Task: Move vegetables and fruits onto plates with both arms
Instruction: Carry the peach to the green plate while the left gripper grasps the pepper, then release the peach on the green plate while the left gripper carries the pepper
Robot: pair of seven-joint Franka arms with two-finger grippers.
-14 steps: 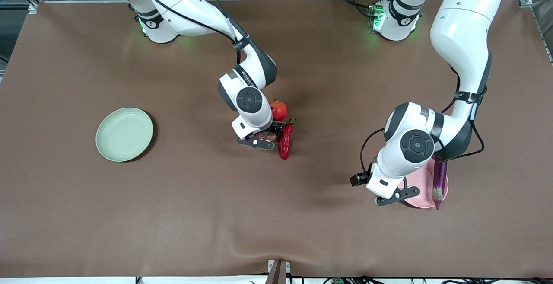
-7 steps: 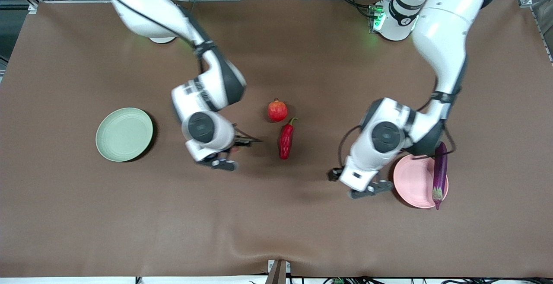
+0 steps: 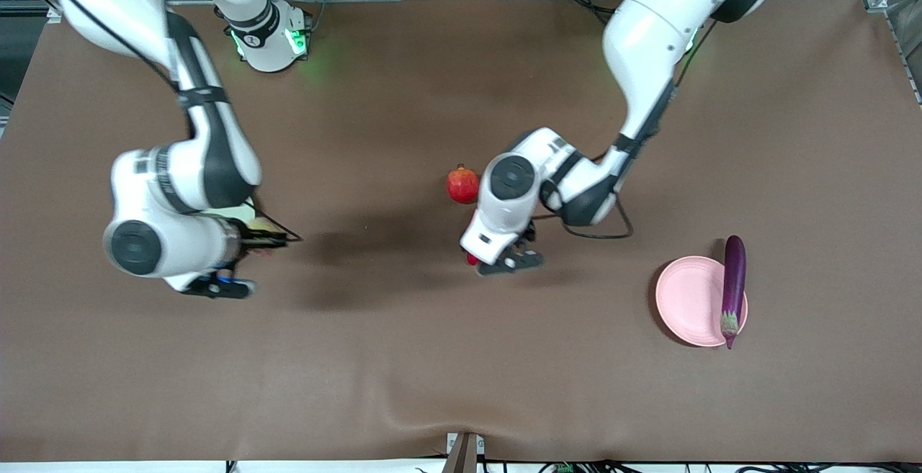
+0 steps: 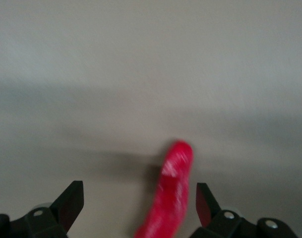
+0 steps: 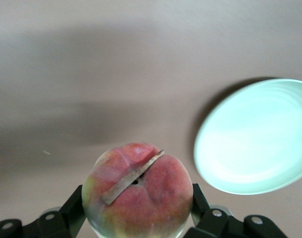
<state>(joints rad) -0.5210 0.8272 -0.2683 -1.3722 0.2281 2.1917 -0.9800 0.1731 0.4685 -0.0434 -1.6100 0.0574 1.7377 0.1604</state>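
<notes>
My right gripper [image 3: 243, 260] is shut on the yellowish-pink peach [image 5: 138, 196] and holds it in the air. The pale green plate [image 5: 255, 139] lies just beside it below; in the front view the arm hides the plate. A sliver of the peach [image 3: 257, 228] shows there. My left gripper [image 3: 504, 260] is open over the red chili pepper [image 4: 173, 198], which lies between its fingers, close to one of them. Only the chili's tip [image 3: 472, 259] shows in the front view. The pomegranate [image 3: 462, 185] sits beside the left wrist. The purple eggplant [image 3: 732, 289] lies across the pink plate's [image 3: 688, 300] rim.
The brown table has a small upright bracket at the edge nearest the front camera. Both arm bases stand along the table's edge farthest from that camera.
My right arm carried the peach from beside the pomegranate toward the green plate. My left arm left the pink plate, with the eggplant on it, and came over the chili.
</notes>
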